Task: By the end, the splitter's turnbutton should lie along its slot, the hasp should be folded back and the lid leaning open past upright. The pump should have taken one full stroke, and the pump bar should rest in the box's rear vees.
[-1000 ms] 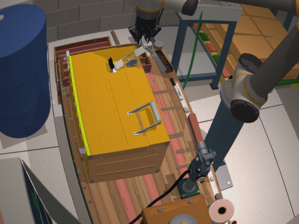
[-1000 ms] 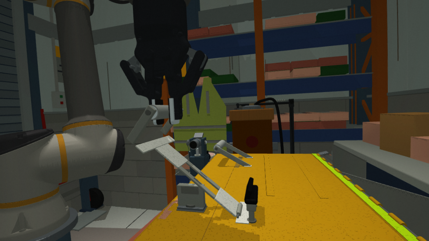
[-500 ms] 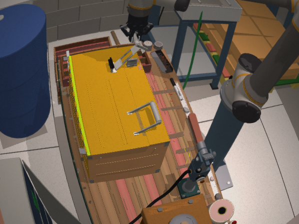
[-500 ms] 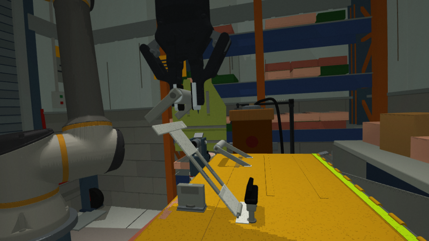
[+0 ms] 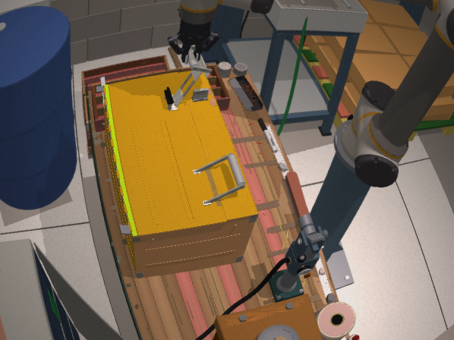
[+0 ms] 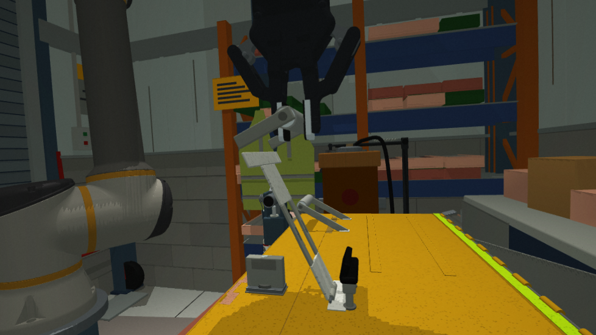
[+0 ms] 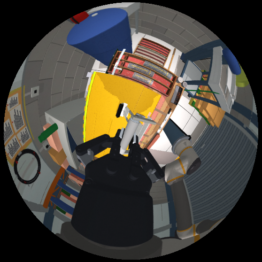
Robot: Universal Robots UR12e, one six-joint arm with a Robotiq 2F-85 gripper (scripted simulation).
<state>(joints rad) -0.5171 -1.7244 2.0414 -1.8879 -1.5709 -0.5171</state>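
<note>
The hasp (image 6: 287,208) (image 5: 186,85) stands raised at a steep slant from its hinge on the yellow lid (image 5: 174,151), and its grey grip roller (image 6: 271,125) (image 7: 129,133) at the free end sits between my fingers. My gripper (image 6: 296,125) (image 5: 193,55) (image 7: 125,144) is closed on that roller above the lid's end edge. The black turnbutton (image 6: 349,268) (image 5: 167,95) stands on its post beside the hasp's hinge. The grey staple block (image 6: 265,275) (image 5: 200,95) sits on the fixed yellow strip beside the lid, near the edge. The lid lies flat and closed, with its handle (image 5: 227,178) folded up. The pump (image 5: 303,246) stands at the pallet's near right corner, its bar (image 5: 298,193) slanting up from it.
A blue drum (image 5: 30,110) stands left of the box. The robot's arm (image 5: 379,151) rises on the right. A blue-framed table (image 5: 315,57) and stacked cartons lie beyond. A rack of red trays (image 7: 146,70) sits past the box's far end.
</note>
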